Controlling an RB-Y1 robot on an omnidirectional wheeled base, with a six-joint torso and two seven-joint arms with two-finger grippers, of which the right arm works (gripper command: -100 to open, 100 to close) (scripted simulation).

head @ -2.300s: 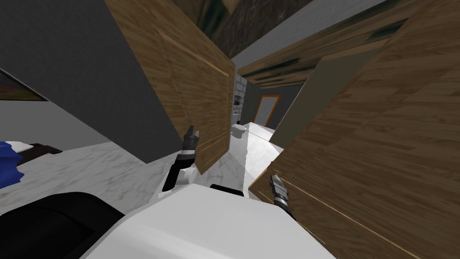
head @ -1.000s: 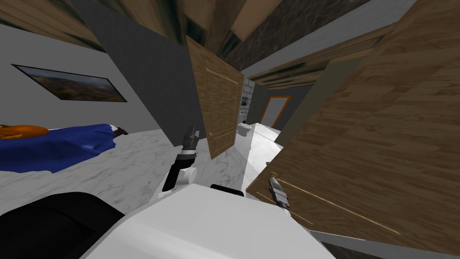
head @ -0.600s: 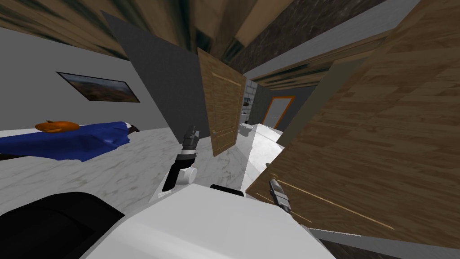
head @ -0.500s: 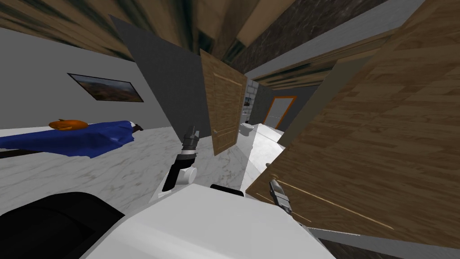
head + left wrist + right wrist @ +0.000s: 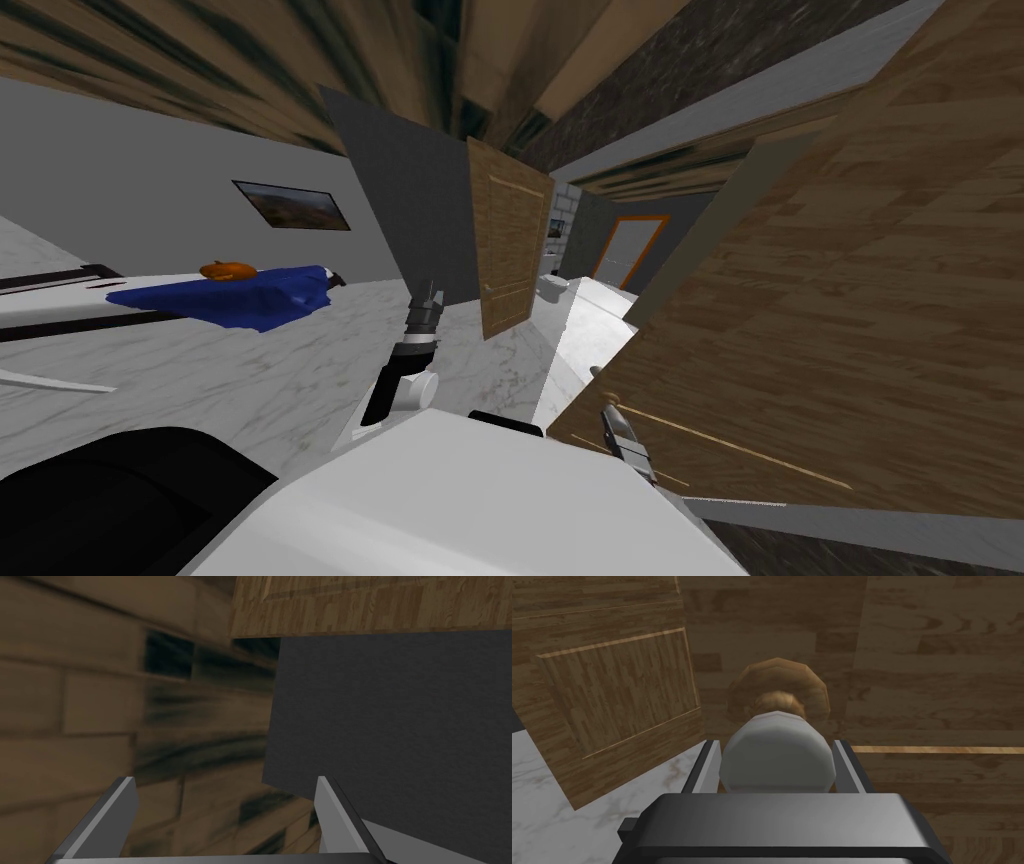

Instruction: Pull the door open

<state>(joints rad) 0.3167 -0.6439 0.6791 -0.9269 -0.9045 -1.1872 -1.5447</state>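
At near right, right claw (image 5: 777,747) is clamping the slippery-looking knob (image 5: 775,763) on the rigid door (image 5: 937,666), left claw (image 5: 223,781) released.

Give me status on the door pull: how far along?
Done: the right gripper has its fingers shut on the grey knob. In hand: the wooden door looks partly swung out, with marble floor showing past its free edge. Left: probably more swing before it counts as fully open, then release. The left gripper is open and holds nothing.
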